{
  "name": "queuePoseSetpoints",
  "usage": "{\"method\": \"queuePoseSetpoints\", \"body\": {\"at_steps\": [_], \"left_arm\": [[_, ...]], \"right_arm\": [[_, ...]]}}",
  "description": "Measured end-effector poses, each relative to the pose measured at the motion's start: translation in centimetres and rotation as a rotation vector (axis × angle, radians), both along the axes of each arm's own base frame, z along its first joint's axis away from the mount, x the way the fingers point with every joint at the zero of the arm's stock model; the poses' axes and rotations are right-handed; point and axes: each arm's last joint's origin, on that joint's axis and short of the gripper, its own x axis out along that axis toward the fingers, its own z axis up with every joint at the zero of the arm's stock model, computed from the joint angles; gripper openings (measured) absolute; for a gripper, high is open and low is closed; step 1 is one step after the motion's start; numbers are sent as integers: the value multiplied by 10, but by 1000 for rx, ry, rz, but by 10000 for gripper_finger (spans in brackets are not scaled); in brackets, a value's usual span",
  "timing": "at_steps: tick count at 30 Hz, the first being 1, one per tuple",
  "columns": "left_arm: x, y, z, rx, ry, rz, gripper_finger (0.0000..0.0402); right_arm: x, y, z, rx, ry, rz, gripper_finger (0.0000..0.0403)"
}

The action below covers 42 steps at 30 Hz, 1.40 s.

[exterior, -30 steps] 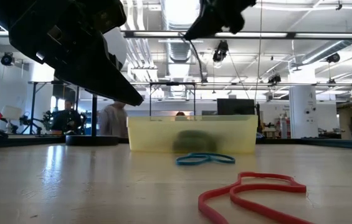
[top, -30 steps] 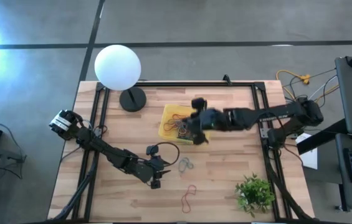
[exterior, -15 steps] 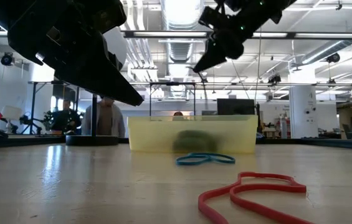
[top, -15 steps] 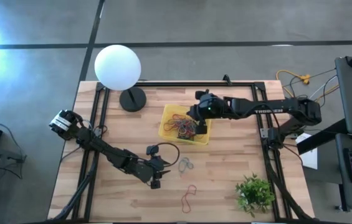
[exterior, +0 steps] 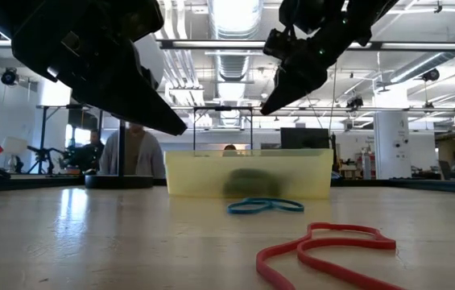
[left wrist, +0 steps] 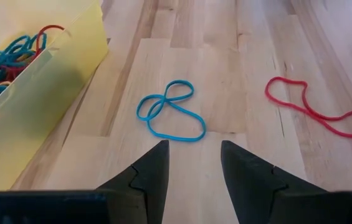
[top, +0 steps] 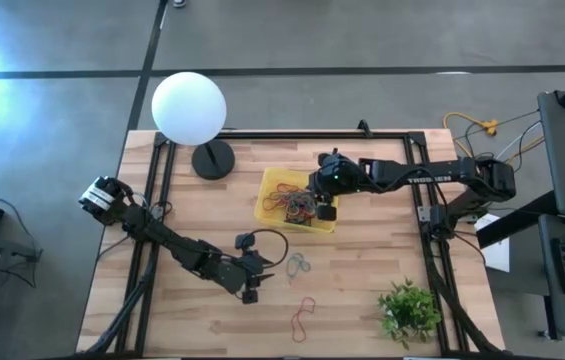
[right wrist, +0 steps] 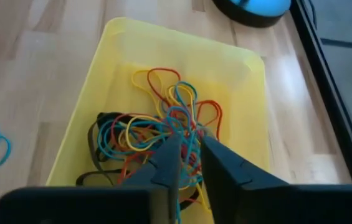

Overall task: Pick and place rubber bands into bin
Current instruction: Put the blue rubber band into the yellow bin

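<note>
I have the right gripper (right wrist: 188,163) hanging over the bin (top: 274,180), directly above the tangled rubber bands (right wrist: 157,140) inside; its fingers (right wrist: 222,168) stand a narrow slit apart and I see nothing pinched between them. The yellow bin sits near the tabletop (top: 362,280) centre, toward the far edge; its long axis runs left-to-right. White lettering on the right forearm is too small for me to read. The left gripper (left wrist: 192,165) waits partly open near the middle of the table, a blue band (left wrist: 169,118) lying just ahead of it and a red band (left wrist: 316,109) nearby.
</note>
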Motion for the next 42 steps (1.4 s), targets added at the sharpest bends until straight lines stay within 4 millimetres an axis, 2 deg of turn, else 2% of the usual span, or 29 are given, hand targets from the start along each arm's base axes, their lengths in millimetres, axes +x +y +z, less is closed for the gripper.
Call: {"method": "queuePoseSetpoints", "body": {"at_steps": [7,13,22,29,31,36,42], "left_arm": [[3,0,4,-10,-34,-1,130],[19,4,6,30,-24,-68,130],[59,23,-1,173,125,-220,130],[82,45,-4,153,189,-271,130],[88,49,-2,143,188,-270,130],[90,58,-2,137,258,-262,130],[94,58,-8,126,286,-298,130]], "right_arm": [[1,3,0,70,-12,36,121],[3,33,-1,266,-23,281,147],[-8,105,-18,324,91,454,134],[-24,153,-34,293,96,472,116],[-28,164,-38,284,78,479,111],[-39,186,-46,263,16,490,101],[-49,206,-49,240,-38,500,89]]}}
